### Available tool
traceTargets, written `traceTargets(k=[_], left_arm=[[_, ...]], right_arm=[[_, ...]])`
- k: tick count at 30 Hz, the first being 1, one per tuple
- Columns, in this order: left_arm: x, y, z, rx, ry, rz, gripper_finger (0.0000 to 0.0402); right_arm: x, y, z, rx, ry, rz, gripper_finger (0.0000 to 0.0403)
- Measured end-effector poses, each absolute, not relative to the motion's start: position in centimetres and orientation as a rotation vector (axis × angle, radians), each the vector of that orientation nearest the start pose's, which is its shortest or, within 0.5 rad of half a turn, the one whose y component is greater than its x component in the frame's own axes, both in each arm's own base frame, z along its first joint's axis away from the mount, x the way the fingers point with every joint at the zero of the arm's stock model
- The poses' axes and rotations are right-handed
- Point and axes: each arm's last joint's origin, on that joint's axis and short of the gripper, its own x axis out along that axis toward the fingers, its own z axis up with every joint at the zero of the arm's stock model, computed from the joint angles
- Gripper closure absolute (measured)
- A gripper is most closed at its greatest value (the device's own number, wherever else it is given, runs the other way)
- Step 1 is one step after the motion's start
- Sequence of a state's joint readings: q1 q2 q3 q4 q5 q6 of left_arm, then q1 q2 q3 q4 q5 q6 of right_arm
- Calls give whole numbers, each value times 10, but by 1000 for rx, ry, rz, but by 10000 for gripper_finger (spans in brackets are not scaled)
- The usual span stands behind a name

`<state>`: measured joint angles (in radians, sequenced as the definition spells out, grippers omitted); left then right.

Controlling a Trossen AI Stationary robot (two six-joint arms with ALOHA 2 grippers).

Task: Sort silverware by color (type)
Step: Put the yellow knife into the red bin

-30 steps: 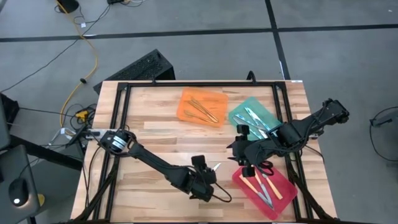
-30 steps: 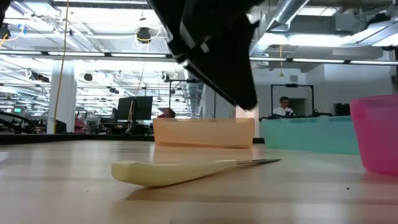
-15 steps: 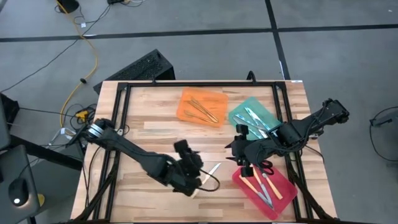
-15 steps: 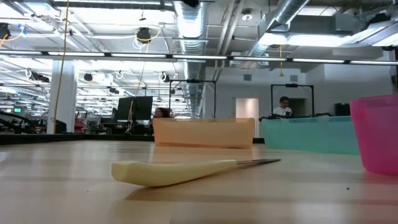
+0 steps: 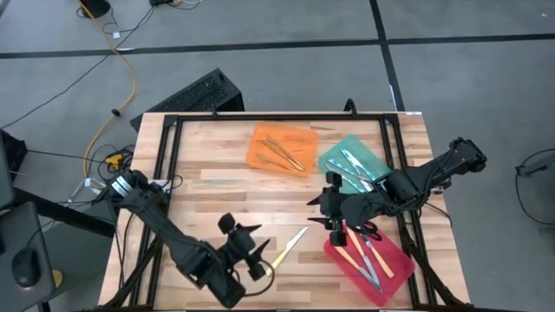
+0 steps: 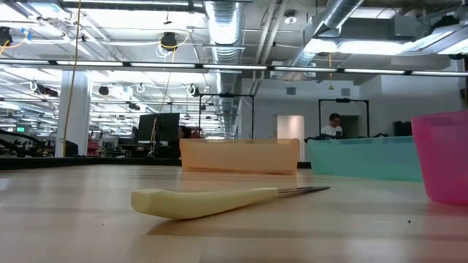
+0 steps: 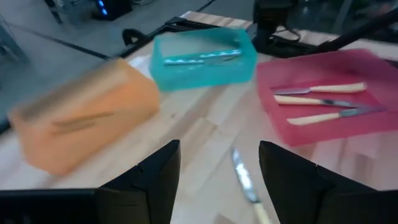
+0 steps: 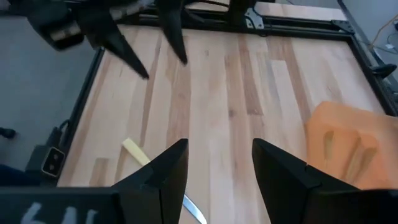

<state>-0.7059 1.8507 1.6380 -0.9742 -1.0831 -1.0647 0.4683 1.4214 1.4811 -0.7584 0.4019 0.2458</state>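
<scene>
Knife (image 5: 289,246) lies loose on the table (image 5: 208,191), between the spread left gripper (image 5: 252,251) and spread right gripper (image 5: 334,227); red tray (image 5: 395,264) right.

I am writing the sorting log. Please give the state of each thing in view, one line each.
Knife: loose on the table, in no tray.
Orange tray: holds gold utensils.
Teal tray: holds blue-handled utensils.
Red tray: holds three yellow-handled knives.
Left hand: open, empty, beside the knife.
Right hand: open, empty, between the teal and red trays.
</scene>
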Motion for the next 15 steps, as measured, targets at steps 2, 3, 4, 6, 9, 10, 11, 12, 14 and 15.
traceTargets(k=[2, 3, 4, 6, 9, 10, 11, 12, 14, 15], left_arm=[[296, -231, 274, -118, 423, 642, 201], [292, -234, 266, -135, 408, 645, 201], [288, -237, 259, -164, 388, 649, 200], [282, -241, 246, -237, 355, 653, 201], [270, -245, 233, -310, 339, 655, 201], [268, -247, 231, -320, 337, 654, 201], [266, -248, 230, -325, 339, 648, 200], [263, -250, 230, -325, 349, 639, 200], [260, -254, 230, -311, 381, 614, 200], [258, -255, 231, -301, 402, 600, 200]], right_arm=[[270, 124, 378, -45, 622, -15, 204], [271, 125, 378, -43, 619, -11, 204], [274, 127, 377, -33, 605, -8, 204], [283, 129, 376, -16, 570, -9, 204], [296, 136, 365, -25, 580, 27, 204], [301, 139, 363, -20, 568, 35, 204], [305, 141, 359, -25, 572, 45, 204], [310, 144, 354, -35, 579, 58, 204], [322, 151, 346, -44, 564, 95, 204], [328, 154, 339, -58, 571, 113, 204]])
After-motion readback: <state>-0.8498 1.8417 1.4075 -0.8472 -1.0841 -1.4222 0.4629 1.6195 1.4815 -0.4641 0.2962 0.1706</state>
